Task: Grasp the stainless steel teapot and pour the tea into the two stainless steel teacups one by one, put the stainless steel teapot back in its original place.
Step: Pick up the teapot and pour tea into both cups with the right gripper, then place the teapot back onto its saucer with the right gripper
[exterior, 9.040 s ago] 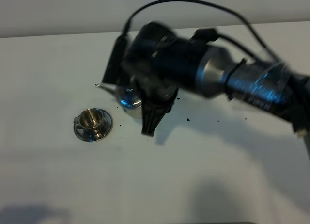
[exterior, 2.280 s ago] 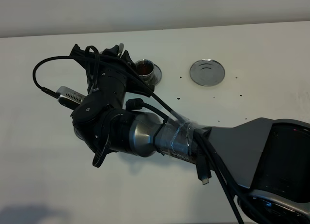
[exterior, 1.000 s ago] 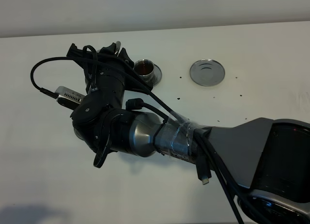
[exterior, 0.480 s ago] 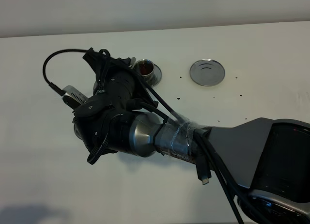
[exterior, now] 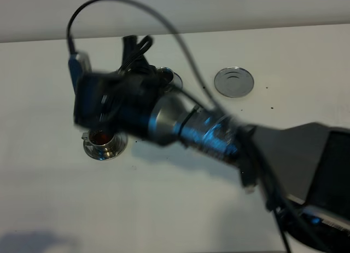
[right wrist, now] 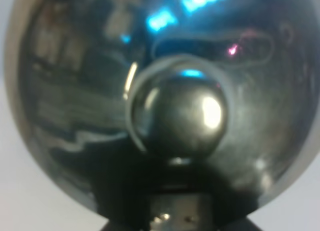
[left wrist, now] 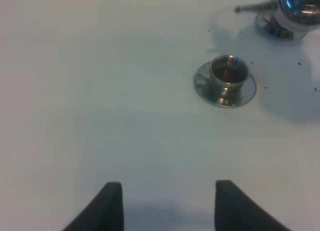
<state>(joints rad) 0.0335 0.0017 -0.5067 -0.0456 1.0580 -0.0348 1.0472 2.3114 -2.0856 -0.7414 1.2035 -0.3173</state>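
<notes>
The stainless steel teapot (right wrist: 175, 116) fills the right wrist view, lid and knob close up, and my right gripper (right wrist: 172, 218) is shut on it at the handle side. From the left wrist view the teapot (left wrist: 296, 8) hangs level with its spout (left wrist: 250, 9) pointing left. In the high view my blurred right arm (exterior: 164, 119) hides it. The near teacup (exterior: 103, 142) (left wrist: 228, 75) stands on its saucer with dark tea inside. The far teacup (exterior: 169, 76) peeks out behind the arm. The round steel disc (exterior: 234, 81) is bare. My left gripper (left wrist: 167, 206) is open, well short of the near cup.
Small dark specks (exterior: 270, 107) dot the white table (exterior: 65, 209). A black cable (exterior: 126, 6) loops above the right wrist. The table's far edge meets a pale wall at the back.
My right arm has swung up and back from over the near teacup, uncovering it with tea inside. The arm is blurred with motion.
</notes>
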